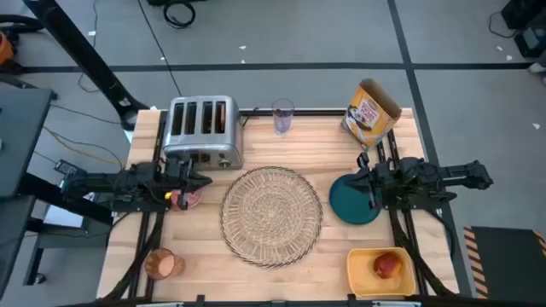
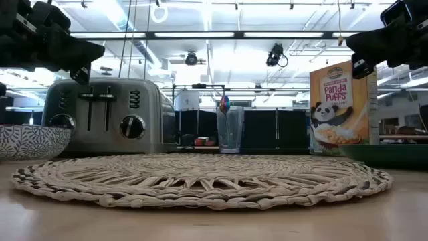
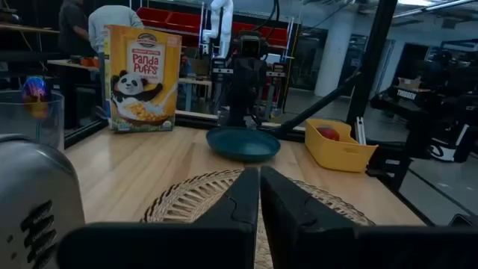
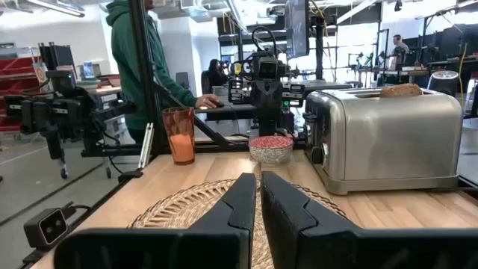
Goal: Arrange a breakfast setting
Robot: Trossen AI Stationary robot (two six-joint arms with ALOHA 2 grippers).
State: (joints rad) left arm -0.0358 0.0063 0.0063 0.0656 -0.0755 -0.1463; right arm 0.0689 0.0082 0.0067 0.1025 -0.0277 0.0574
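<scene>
The round woven straw placemat (image 1: 271, 212) lies in the middle of the tabletop (image 1: 281, 269). The left hand (image 1: 205, 180) hangs shut and empty over the small pink bowl (image 1: 185, 199), just near of the chrome toaster (image 1: 202, 130), whose rightmost slot holds a toast slice (image 4: 401, 90). The right hand (image 1: 363, 182) hangs shut and empty over the dark teal plate (image 1: 348, 205), right of the placemat. The red apple (image 1: 387, 265) sits in the yellow tub (image 1: 359, 271) at near right; the amber-orange cup (image 1: 161, 263) stands at near left.
</scene>
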